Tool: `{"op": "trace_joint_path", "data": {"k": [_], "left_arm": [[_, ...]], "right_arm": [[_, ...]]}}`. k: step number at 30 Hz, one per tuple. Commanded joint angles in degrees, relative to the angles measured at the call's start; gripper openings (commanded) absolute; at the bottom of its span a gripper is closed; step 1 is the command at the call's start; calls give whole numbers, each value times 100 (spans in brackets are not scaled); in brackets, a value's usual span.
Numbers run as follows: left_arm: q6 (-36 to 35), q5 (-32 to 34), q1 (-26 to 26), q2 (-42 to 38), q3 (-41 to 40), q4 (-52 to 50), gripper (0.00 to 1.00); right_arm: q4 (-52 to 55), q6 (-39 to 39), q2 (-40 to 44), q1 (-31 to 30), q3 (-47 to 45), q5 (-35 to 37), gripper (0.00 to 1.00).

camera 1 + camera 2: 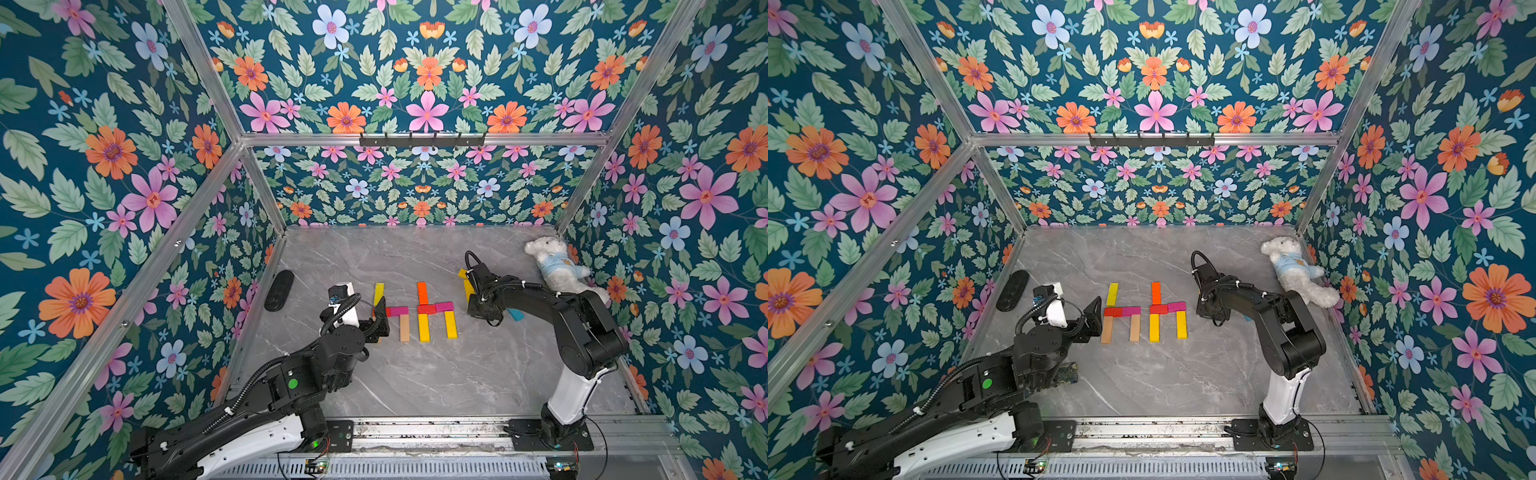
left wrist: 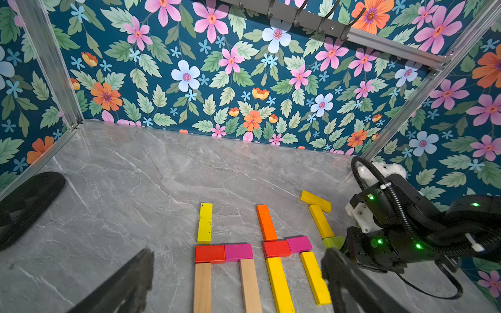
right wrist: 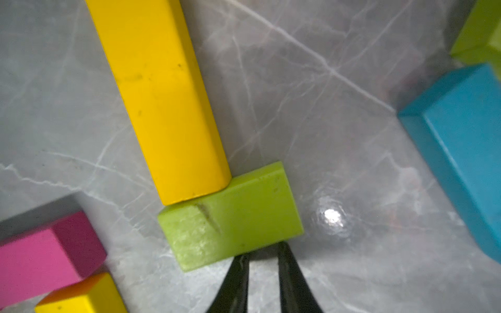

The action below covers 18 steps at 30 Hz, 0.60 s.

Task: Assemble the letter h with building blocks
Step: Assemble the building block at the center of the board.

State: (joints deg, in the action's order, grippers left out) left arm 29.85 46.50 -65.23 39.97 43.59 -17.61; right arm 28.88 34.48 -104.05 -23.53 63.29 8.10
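My R gripper (image 3: 262,250): jaws barely apart, holding nothing, tips at edge of green block (image 3: 230,216), which butts yellow block (image 3: 160,100). Prob nudging it square for another h. L gripper (image 1: 1093,316) wide open, empty.

The table (image 1: 415,374) is grey marble, white-veined. The walls (image 1: 415,62) are teal with pink, orange and pale-blue flowers and green leaves. The bear (image 1: 552,262) is white, its shirt light blue. A red block (image 1: 1158,309) adjoins the orange block (image 1: 1155,293). Left of it lie a yellow block (image 1: 1112,294) and wood blocks (image 1: 1107,329), and right of it a green block (image 3: 230,216) and a blue block (image 1: 516,314).
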Motion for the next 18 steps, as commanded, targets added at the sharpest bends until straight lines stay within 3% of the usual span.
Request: {"op": "trace_joint_path", "data": {"k": [1, 4, 11, 15, 18], "left_arm": [[39, 99, 2, -15, 20, -15, 99], [37, 96, 2, -13, 19, -15, 99], [36, 13, 1, 2, 52, -15, 99], [52, -20, 2, -22, 35, 42, 99], [86, -52, -3, -24, 25, 56, 99]], "right_arm": [[30, 120, -1, -7, 2, 55, 23], [25, 104, 103, -4, -18, 24, 28], [227, 150, 1255, 95, -225, 71, 66], [307, 116, 1417, 1011, -281, -257, 81], [248, 34, 1217, 1619, -210, -564, 87]]}}
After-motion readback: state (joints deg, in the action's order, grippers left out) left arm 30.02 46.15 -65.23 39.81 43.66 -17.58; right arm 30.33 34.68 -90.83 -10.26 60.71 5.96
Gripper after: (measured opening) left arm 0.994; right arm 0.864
